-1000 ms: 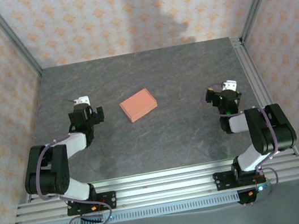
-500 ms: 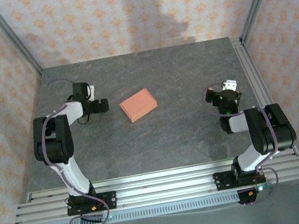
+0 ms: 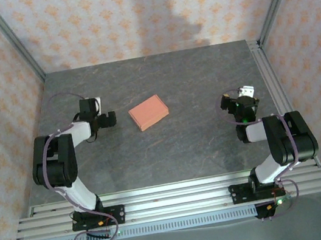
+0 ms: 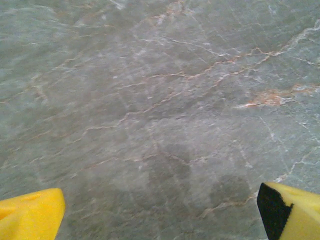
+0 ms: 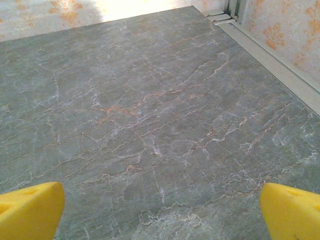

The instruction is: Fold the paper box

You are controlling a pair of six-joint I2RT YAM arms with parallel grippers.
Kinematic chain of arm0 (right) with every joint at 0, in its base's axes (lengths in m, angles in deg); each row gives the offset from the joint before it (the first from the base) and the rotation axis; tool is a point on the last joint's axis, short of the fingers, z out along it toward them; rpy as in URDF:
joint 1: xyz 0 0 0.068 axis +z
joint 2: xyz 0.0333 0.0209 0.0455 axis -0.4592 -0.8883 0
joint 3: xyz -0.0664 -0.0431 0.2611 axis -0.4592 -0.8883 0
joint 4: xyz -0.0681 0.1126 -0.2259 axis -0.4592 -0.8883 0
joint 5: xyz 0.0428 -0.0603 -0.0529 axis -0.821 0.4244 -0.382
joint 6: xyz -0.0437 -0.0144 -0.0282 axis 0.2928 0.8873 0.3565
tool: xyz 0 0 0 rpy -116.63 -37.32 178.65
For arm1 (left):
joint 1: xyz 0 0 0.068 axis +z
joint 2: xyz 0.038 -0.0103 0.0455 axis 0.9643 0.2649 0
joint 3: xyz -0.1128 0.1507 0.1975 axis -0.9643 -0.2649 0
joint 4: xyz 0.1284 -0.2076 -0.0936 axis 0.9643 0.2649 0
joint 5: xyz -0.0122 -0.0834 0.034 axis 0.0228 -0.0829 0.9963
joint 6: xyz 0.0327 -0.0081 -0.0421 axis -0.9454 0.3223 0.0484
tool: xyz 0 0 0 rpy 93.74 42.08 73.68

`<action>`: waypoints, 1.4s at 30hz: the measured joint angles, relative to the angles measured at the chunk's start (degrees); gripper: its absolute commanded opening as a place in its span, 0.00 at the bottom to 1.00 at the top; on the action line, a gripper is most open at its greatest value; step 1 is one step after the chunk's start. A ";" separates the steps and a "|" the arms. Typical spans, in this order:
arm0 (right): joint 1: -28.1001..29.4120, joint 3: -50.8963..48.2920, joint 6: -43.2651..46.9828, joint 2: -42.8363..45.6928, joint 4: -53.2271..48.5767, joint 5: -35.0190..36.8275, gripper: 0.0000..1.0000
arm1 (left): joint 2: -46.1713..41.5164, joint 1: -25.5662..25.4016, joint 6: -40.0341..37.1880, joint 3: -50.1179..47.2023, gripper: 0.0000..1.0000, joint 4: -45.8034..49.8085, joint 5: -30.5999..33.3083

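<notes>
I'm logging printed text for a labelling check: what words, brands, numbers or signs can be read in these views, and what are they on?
None can be read.
The paper box shows a plain salmon-orange face with no print visible from above.
The table carries only marble veining, and the wallpaper only a repeated ornament.
The yellow fingers are blank.

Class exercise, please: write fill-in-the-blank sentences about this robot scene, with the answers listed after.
The left pincer and right pincer both stand ___.
Their fingertips are coloured ___.
The paper box lies on the table, nearer the ___ pincer.
Missing words: open; yellow; left.
</notes>
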 measured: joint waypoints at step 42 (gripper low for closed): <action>0.00 0.00 0.00 0.00 0.02 0.02 0.99 | -11.34 -1.60 0.85 -24.57 1.00 -36.50 5.77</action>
